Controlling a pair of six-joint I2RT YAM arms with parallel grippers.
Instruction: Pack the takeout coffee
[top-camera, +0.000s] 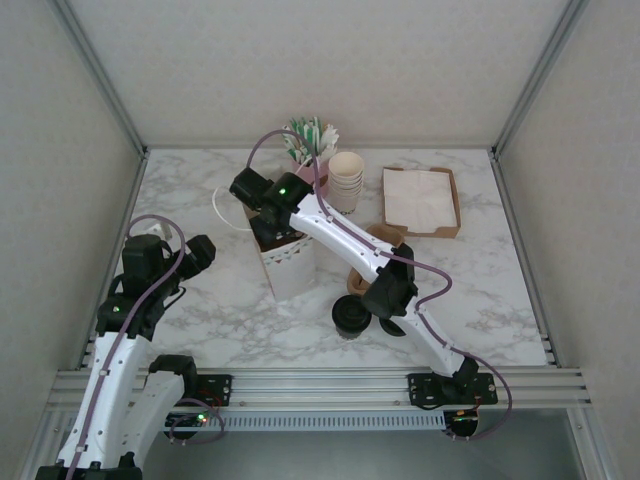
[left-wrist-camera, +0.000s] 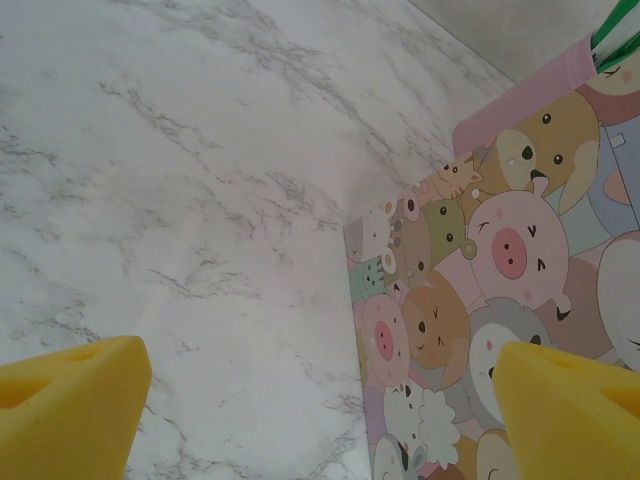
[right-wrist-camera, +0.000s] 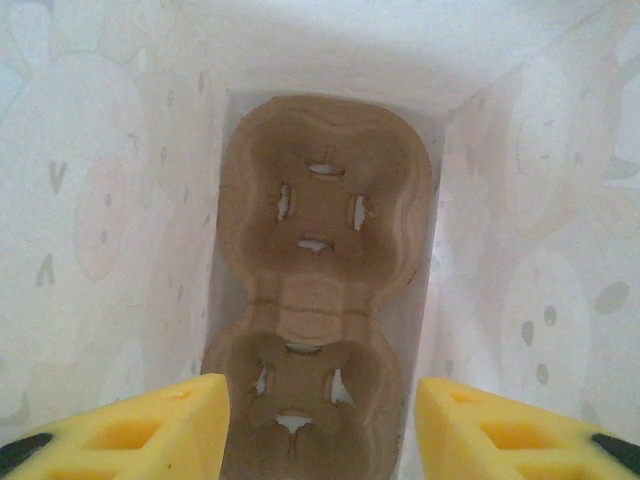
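Right gripper (right-wrist-camera: 320, 400) hangs inside the bag (right-wrist-camera: 100, 200), its fingers partly apart and holding nothing. The cardboard carrier (right-wrist-camera: 325, 200) lies directly below it. The coffee cup (top-camera: 350, 316) stands outside the bag, back by that arm's elbow. Left gripper (left-wrist-camera: 320, 360) is wide apart and empty. Judged: carrier seated; next, lift clear and fetch the cup upright.

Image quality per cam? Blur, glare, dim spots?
Top external: even soft light, no glare, takeout coffee sharp. Left wrist: marble table crisp, near yellow fingertips soft-edged. Right wrist: inside the paper bag, dimmer and hazy, cup carrier slightly blurred, light glowing through the walls.
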